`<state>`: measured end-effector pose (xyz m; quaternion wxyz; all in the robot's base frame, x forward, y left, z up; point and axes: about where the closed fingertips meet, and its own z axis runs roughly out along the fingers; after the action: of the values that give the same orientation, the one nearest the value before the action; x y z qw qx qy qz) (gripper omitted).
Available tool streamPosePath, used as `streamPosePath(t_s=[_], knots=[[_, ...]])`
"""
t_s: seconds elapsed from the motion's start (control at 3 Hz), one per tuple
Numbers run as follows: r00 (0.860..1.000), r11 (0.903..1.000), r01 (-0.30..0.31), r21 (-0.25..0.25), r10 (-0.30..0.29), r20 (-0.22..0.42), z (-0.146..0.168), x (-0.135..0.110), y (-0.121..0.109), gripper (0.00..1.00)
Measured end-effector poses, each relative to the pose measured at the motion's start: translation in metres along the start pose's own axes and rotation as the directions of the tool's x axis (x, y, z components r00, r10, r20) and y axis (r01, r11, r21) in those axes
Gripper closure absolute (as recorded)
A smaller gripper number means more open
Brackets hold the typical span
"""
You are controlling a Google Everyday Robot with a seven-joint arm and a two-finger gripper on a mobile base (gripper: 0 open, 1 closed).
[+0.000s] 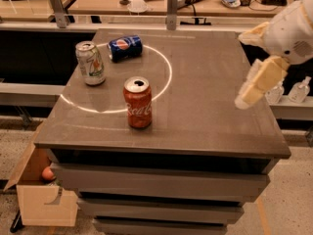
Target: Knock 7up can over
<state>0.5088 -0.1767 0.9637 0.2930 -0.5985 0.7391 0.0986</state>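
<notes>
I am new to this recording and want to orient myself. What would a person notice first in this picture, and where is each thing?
Three soda cans stand out on the dark table: the red Coca-Cola can upright near the front, the 7up can upright at the back left, and the blue Pepsi can lying on its side just right of it. The cream gripper hangs at the table's right edge, far from every can.

The gripper [246, 100] hangs at the far right, angled down and leftward. The white arm [293, 31] rises behind it.
</notes>
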Motion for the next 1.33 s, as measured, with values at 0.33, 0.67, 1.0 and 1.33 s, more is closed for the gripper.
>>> streamPosePath(t_s=[0.33,0.67,1.0,1.33], knots=[[0.986,0.9991,0.016,-0.039,-0.010,0.165,0.032,-0.026,-0.026,0.00],[0.970,0.9986,0.049,-0.019,-0.043,0.240,0.076,-0.069,-0.051,0.00],[0.970,0.9987,0.048,-0.016,-0.043,0.241,0.076,-0.069,-0.052,0.00],[0.951,0.9996,-0.027,-0.008,0.028,0.309,0.097,-0.072,-0.054,0.00]])
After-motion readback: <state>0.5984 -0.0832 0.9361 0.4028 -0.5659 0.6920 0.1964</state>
